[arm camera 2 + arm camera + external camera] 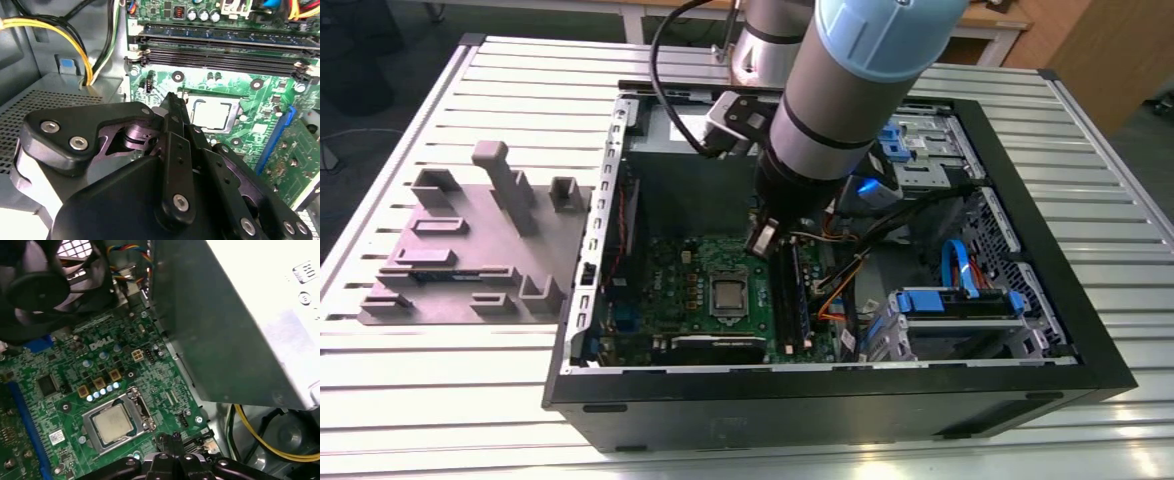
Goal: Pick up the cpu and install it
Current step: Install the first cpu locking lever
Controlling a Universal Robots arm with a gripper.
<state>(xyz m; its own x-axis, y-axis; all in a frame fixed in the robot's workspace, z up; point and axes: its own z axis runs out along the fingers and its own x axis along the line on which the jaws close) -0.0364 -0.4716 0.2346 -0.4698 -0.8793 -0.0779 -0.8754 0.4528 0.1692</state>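
Cpu (113, 423): seated in the motherboard (60, 390) socket.
Gripper (170, 102): closed, empty, at the cpu's 12 o'clock in the exterior view.

Matt silvery metal cpu (113, 422), glossy green motherboard (65, 385), seemingly matt black plastic claw (172, 102).

A white printed logo (100, 346) – a brand mark – on the green motherboard (165, 385).

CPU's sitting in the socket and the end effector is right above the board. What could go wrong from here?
1. The end effector hangs close over the cpu; a slightly off descent could hit the socket frame instead of the chip.
2. The memory sticks and the yellow cables flank the arm, so a sideways move could snag them.
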